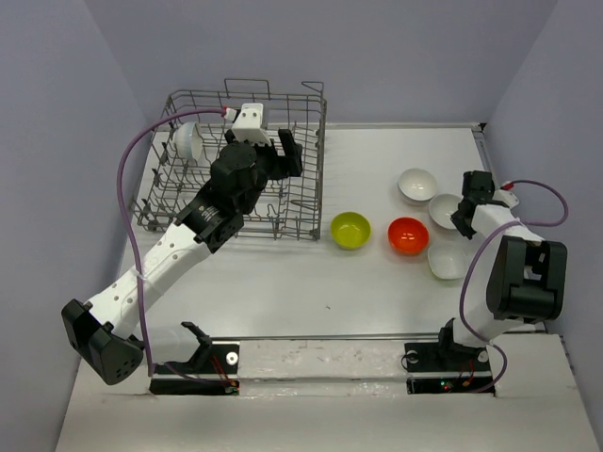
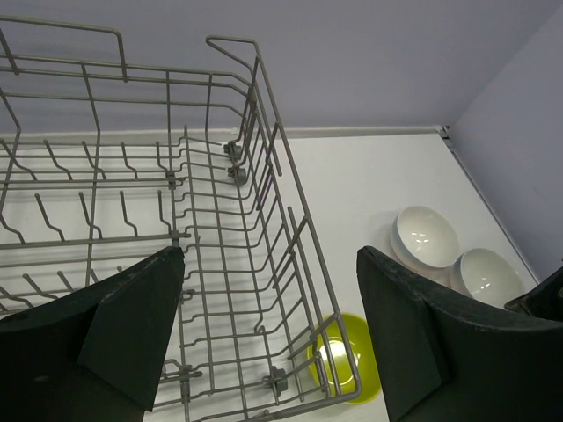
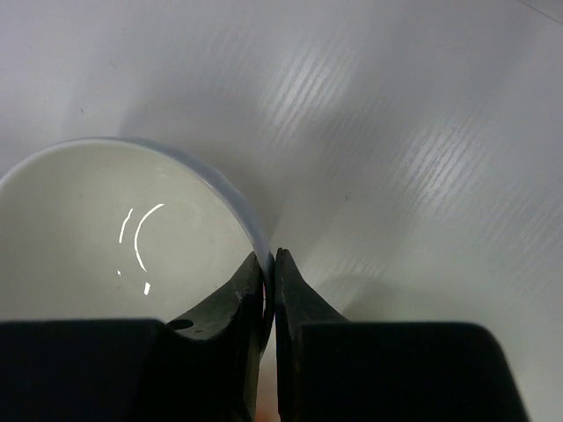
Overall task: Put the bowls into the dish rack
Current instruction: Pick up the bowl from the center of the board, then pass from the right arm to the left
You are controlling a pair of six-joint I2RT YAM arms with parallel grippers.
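1. White bowl (image 3: 114,237) sits on the table at 3 o'clock (12 = far wall, top view). We find the right gripper (image 3: 270,261) pinched on its rim, one finger inside, one outside. The bite is shallow, fingertips only.
2. Risk: bowl pivots or slips out on lift. Cause, in our judgement: thin glossy rim, all wt hanging off one edge.
3. Risk: knocking neighbours. Far white bowl (image 1: 416,185) lies at its 11 o'clock, near white bowl (image 1: 448,260) at 6, red bowl (image 1: 408,235) at 8, all close by. We cannot tell whether the far one touches. A tilted lift could clip any of them.
4. Dish rack (image 1: 236,165) stands at 10 o'clock, well apart from the pinched bowl. The carry is long, and the yellow bowl (image 1: 350,230) sits near the rack's 4 o'clock corner, approx. under that path.
5. Left gripper (image 2: 268,259) is spread wide, holding nothing, over the rack's 3 o'clock side. Risk: arm-to-arm contact if the right arm comes in while it hangs there.
6. Racked bowl (image 1: 186,141) sits at the rack's 10 o'clock. Risk: the next bowl lands on tine tips, not btwn them, and tips over.
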